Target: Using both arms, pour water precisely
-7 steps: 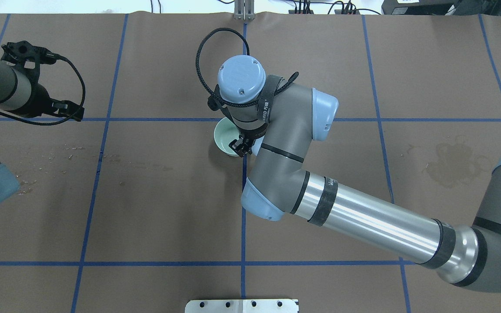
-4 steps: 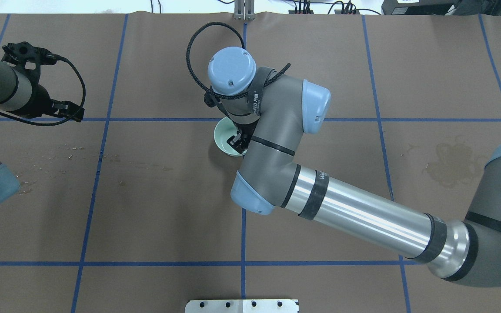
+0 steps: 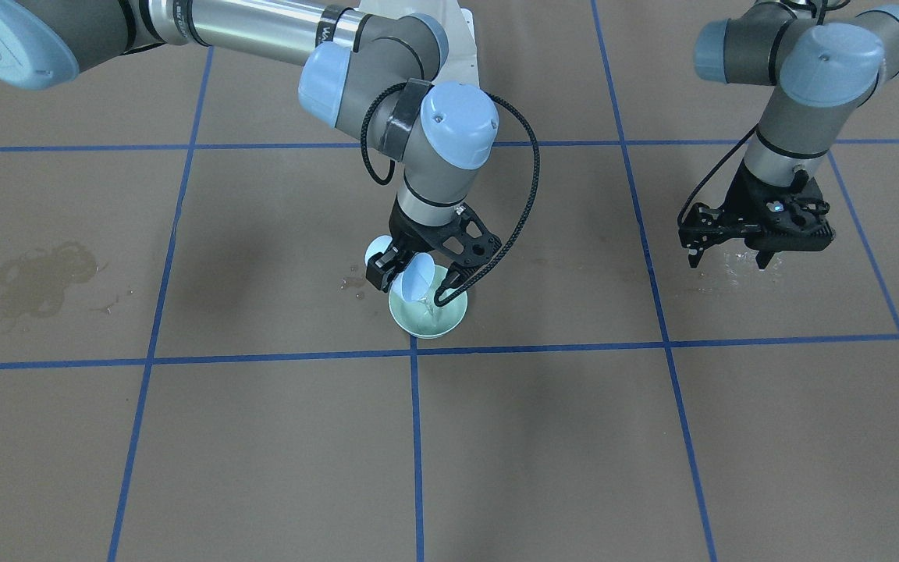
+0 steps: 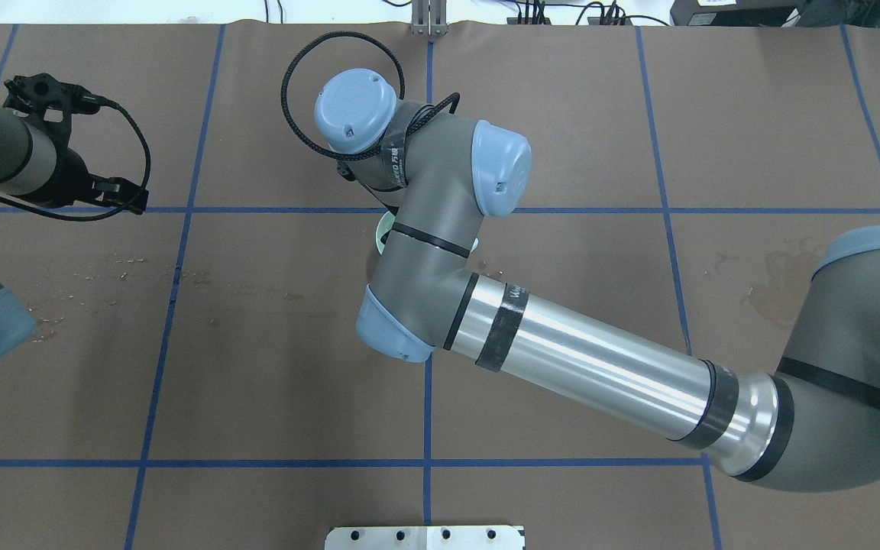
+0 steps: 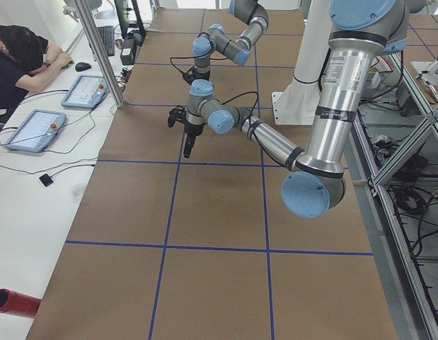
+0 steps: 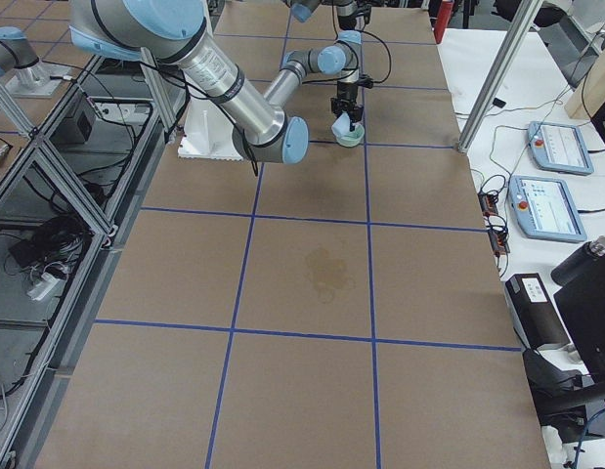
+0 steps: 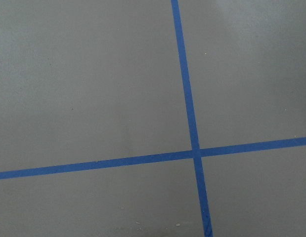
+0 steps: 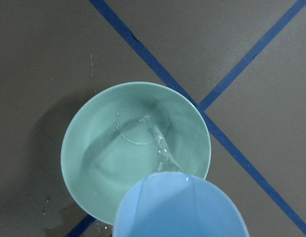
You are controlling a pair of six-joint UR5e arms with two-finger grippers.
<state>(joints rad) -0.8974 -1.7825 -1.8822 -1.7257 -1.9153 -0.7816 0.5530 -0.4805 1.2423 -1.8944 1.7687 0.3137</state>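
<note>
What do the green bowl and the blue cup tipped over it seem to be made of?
Green bowl: probably glazed ceramic, going by its smooth, faintly glossy pale-green surface and soft rounded rim. Blue cup: an even, matte light blue with no glints. It is likely plastic, though matte-glazed ceramic cannot be ruled out.

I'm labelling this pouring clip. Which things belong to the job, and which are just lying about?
Part of the job:
blue cup, tilted in the right claw
water streaming from it
green bowl underneath
left claw, open, empty

Lying about:
dried stain
spilled droplets beside the bowl
tablets on the side bench
</note>
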